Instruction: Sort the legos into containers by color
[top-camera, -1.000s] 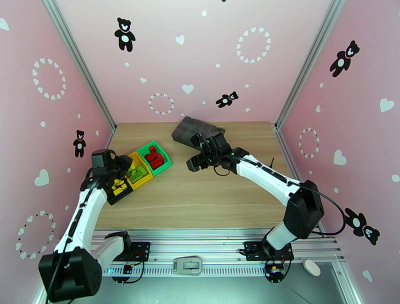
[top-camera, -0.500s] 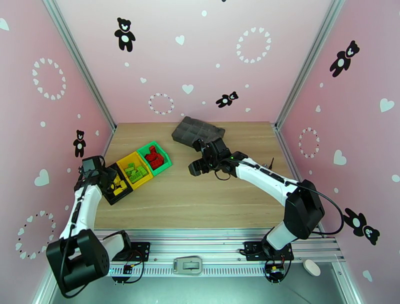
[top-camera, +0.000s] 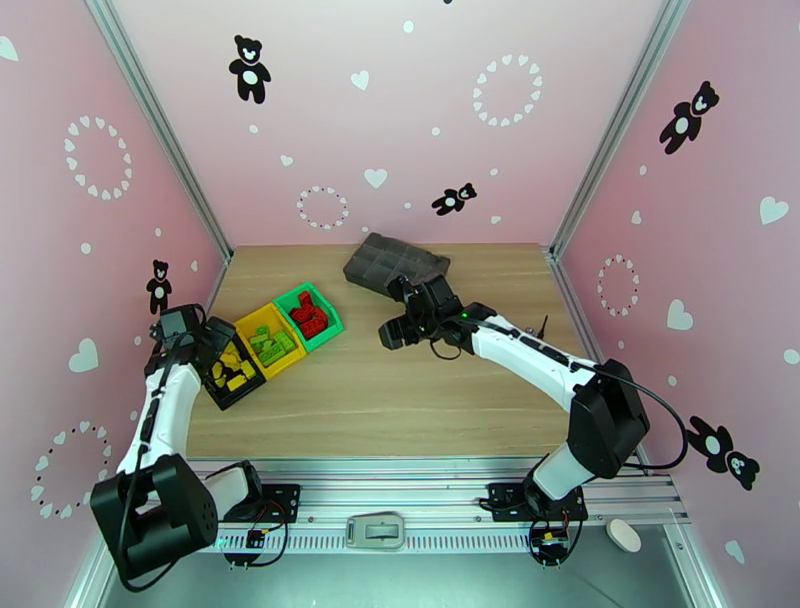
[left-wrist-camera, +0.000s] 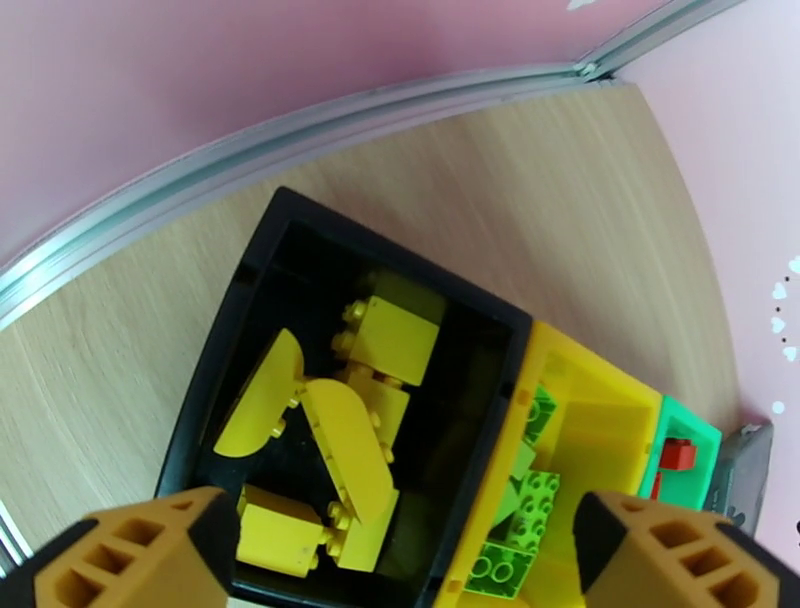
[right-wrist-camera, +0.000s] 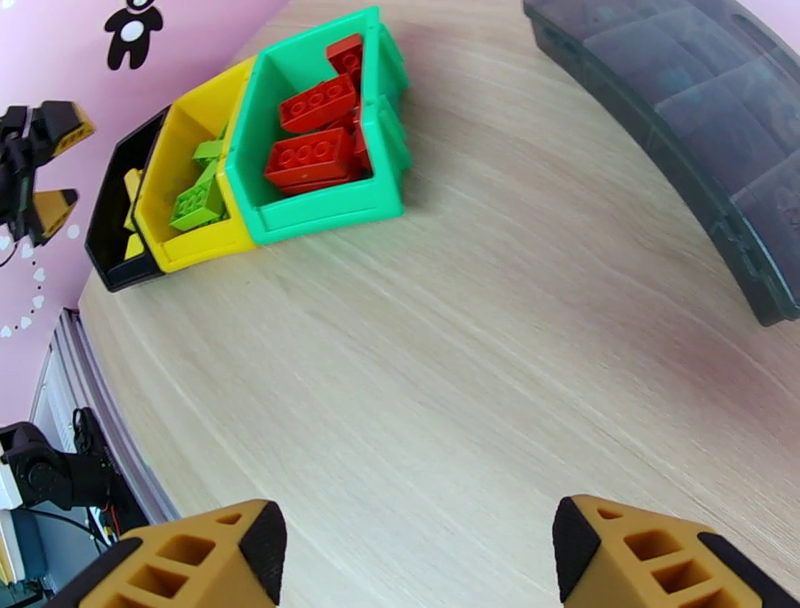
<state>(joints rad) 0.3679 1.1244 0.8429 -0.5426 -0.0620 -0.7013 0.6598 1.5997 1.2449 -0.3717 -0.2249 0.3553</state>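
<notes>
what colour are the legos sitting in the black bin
Yellow. The legos in the black bin show best in the left wrist view.

Yellow legos (left-wrist-camera: 345, 455), black container (left-wrist-camera: 222, 340), pink bear-patterned walls (top-camera: 400, 120).

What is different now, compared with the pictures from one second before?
The left gripper drew back leftward over the black plastic bin, and its jaws stand wide open, empty. The right gripper hardly moved; the yellow plastic bin, the green plastic bin and the dark grey compartment tray stayed put.
</notes>
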